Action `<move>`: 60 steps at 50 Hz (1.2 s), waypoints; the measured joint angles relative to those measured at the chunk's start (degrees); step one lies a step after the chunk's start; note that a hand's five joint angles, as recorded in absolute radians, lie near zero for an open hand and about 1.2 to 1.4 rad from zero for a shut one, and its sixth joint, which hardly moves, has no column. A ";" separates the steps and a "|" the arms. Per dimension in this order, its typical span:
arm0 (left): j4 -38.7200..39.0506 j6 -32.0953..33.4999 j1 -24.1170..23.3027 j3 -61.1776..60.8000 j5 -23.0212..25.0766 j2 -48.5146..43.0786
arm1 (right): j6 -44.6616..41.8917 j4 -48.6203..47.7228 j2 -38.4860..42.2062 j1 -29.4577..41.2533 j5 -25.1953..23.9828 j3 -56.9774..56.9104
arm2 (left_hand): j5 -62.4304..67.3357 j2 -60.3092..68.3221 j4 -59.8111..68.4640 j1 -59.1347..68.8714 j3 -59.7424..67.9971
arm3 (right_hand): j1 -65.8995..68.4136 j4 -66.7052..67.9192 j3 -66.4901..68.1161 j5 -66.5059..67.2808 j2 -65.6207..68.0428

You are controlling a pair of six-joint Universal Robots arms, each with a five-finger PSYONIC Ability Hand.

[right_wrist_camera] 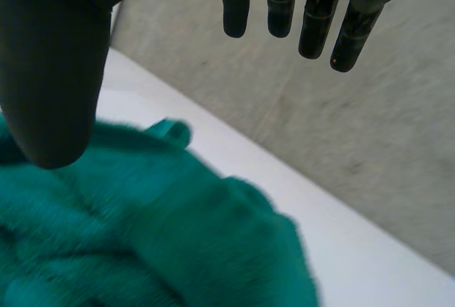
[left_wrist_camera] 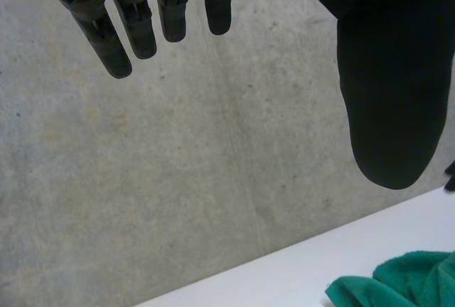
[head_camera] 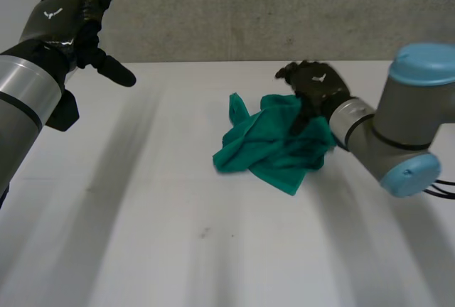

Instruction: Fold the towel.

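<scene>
A green towel [head_camera: 274,147] lies crumpled in a heap on the white table [head_camera: 178,236], right of the middle. My right hand [head_camera: 316,87] hovers over the towel's far right part, fingers straight and spread, holding nothing. Its own wrist view has the towel [right_wrist_camera: 142,236] below the palm, under the thumb [right_wrist_camera: 53,72]. My left hand [head_camera: 75,19] is raised high at the far left, well away from the towel, fingers [left_wrist_camera: 135,23] straight and apart. A corner of the towel [left_wrist_camera: 398,286] lies beyond that hand's thumb.
A grey concrete wall [head_camera: 249,8] rises behind the table's far edge. Bare tabletop spreads in front of and left of the towel.
</scene>
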 measured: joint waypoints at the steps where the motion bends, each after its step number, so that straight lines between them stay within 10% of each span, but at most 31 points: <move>1: 0.00 0.00 -0.01 0.00 0.00 -0.20 | 0.08 0.01 1.18 0.00 -0.50 -0.71 | 0.00 0.00 0.00 0.00 0.00 | 0.00 0.00 0.00 0.00 0.00; 6: 0.02 0.00 -0.05 -0.01 0.00 -1.69 | 0.56 0.01 9.19 -0.02 -1.97 -5.98 | 0.00 0.00 0.00 0.00 0.00 | 0.00 0.00 0.10 0.00 0.01; 17: -0.01 0.03 -0.79 0.00 0.00 -4.77 | 0.49 -0.20 19.67 -0.01 2.79 -17.68 | 0.00 0.00 0.00 0.00 0.00 | 43.48 52.91 54.08 50.27 53.99; 44: 6.30 -1.24 -1.79 1.16 0.61 -23.23 | 0.85 -1.18 -23.06 6.17 0.69 -6.15 | 0.00 0.00 0.00 0.00 0.00 | 43.48 54.74 55.35 51.88 54.71; 60: 6.01 -24.15 -6.45 0.94 15.00 -30.33 | 0.63 -1.64 -26.88 11.08 2.16 2.98 | 0.00 0.00 0.00 0.00 0.00 | 43.48 54.74 55.35 51.88 54.71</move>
